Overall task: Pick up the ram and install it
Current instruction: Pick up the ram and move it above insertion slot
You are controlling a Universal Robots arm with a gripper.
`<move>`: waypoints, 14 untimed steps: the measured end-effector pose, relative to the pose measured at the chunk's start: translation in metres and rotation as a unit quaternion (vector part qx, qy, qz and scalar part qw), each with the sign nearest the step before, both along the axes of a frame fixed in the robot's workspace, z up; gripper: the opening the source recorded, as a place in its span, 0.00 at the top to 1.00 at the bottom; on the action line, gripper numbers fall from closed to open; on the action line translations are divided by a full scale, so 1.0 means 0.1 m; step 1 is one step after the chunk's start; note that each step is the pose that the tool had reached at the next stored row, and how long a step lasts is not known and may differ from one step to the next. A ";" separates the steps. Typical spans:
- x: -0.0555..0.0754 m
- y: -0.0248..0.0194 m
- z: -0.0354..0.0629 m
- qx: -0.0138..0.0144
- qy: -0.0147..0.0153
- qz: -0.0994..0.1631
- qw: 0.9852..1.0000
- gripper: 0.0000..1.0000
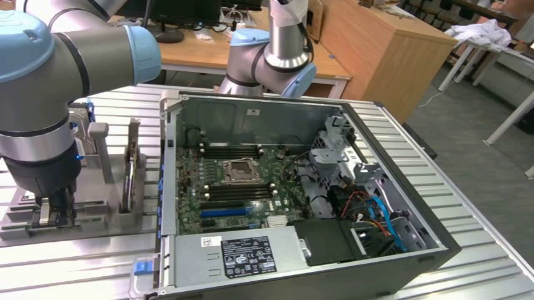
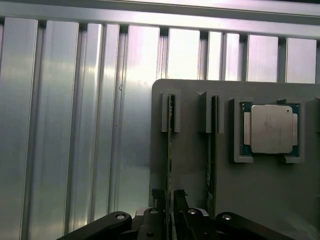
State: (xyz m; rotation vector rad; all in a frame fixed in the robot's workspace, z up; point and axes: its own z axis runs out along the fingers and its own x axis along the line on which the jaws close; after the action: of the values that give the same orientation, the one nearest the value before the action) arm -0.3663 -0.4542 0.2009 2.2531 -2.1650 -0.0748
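Ram, long thin green circuit-board stick [image 2: 171, 145]: standing on edge in a slot of the flat grey plastic holder [image 2: 190, 165], probably being kept upright so as to be leaving both faces free for a grip from above. Resting with that holder on the ribbed aluminium desk [image 2: 60, 125], at nine o'clock of the open black computer case [image 1: 434, 253] in the exterior view. Running straight between the jaws, one jaw flanking each face; pinching or merely straddling, impossible to tell.

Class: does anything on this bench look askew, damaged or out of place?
Nothing stands out. The ram and its neighbouring stick stand straight in the grey holder, and the processor sits square in its pocket.
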 end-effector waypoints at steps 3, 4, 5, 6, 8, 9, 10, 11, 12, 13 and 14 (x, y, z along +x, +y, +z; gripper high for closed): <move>0.00 0.000 0.000 0.000 0.000 0.000 1.000 0.79; 0.00 0.000 0.000 0.000 0.000 0.000 1.000 0.79; 0.00 0.000 0.000 0.000 0.000 0.000 1.000 0.80; 0.00 0.000 0.000 0.000 0.000 0.000 1.000 0.80; 0.00 0.000 0.000 0.000 0.000 0.000 1.000 0.88; 0.00 0.000 0.000 0.000 0.000 0.000 1.000 0.88; 0.00 0.000 0.000 0.000 0.000 0.000 1.000 0.88; 0.00 0.000 0.000 0.000 0.000 0.000 1.000 0.88; 0.00 0.000 0.000 0.000 0.000 0.000 1.000 0.88; 0.00 0.000 0.000 0.000 0.000 0.000 1.000 0.88; 0.00 0.000 0.000 0.000 0.000 0.000 1.000 0.88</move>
State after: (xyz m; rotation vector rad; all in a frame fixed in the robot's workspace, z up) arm -0.3663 -0.4542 0.2008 2.2532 -2.1650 -0.0748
